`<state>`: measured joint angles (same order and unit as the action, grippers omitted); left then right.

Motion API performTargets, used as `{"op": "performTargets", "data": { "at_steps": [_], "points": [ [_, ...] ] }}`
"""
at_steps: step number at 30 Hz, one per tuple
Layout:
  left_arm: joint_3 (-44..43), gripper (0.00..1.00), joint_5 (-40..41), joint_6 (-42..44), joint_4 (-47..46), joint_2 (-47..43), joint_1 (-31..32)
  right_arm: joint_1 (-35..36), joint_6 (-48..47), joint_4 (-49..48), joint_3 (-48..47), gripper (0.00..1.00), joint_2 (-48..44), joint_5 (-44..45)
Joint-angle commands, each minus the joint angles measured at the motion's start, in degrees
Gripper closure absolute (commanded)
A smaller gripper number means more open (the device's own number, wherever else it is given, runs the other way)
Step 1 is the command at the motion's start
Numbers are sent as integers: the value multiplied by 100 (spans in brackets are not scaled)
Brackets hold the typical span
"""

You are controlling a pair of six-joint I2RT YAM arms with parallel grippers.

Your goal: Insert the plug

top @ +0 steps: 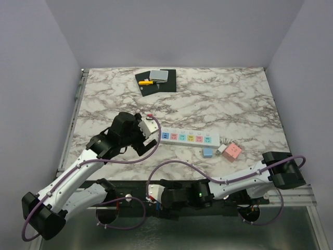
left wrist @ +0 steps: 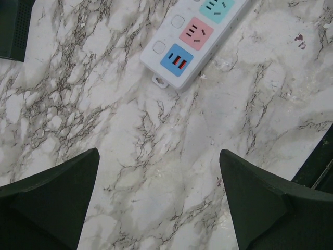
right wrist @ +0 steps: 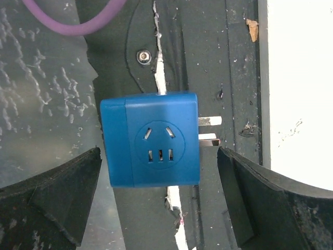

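Marble-patterned table between plain lavender-grey walls, under even light.

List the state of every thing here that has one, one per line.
Blue cube-shaped plastic plug: lying loose, prongs bare.
White plastic power strip: visible sockets empty.
Pink plastic cube adapter: loose near strip.
Left gripper: open, empty.
Right gripper: open, straddling plug, not touching.

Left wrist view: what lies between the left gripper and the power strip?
Only bare marble table; the left wrist view shows nothing between the left gripper and the power strip.
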<state>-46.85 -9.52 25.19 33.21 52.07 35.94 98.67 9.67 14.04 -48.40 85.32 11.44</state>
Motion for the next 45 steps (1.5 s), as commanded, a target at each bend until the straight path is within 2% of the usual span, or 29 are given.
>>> {"op": "performTargets", "data": {
  "at_steps": [1,2,3,9,10,19,23,25,27,33,40,45],
  "points": [
    [-175,1,36,-102,376,-136,-43,47,-212,-218,-96,3,88,368],
    [-175,1,-12,-54,374,-158,-39,47,-203,-230,-59,7,90,417],
    [-192,1,-62,19,363,-176,-43,51,-170,-247,-44,17,102,536],
    [-86,1,-347,500,224,-535,-44,40,-106,-281,-198,96,25,1275],
    [-41,1,-386,654,202,-664,-44,15,-98,-261,-231,99,-66,1446],
    [254,1,-902,2403,204,-1860,-44,-1252,-135,-399,-76,99,-1584,447],
    [430,1,-1331,3380,197,-2276,-39,-1905,-51,-723,-114,97,-1977,23],
    [448,1,-1447,3570,97,-2354,-44,-2149,116,-984,-125,95,-2066,43],
    [421,1,-1464,3385,-61,-2358,-36,-2285,296,-1398,-92,94,-2156,272],
    [285,1,-1523,1802,-604,-2257,-44,-2428,940,-2773,176,89,-2370,1318],
    [355,1,-1774,1164,-1114,-2370,-43,-2486,1253,-3378,66,90,-2330,1487],
    [400,1,-2046,944,-1455,-2459,-44,-2507,1527,-3871,105,90,-2201,1213]
  ]
}}
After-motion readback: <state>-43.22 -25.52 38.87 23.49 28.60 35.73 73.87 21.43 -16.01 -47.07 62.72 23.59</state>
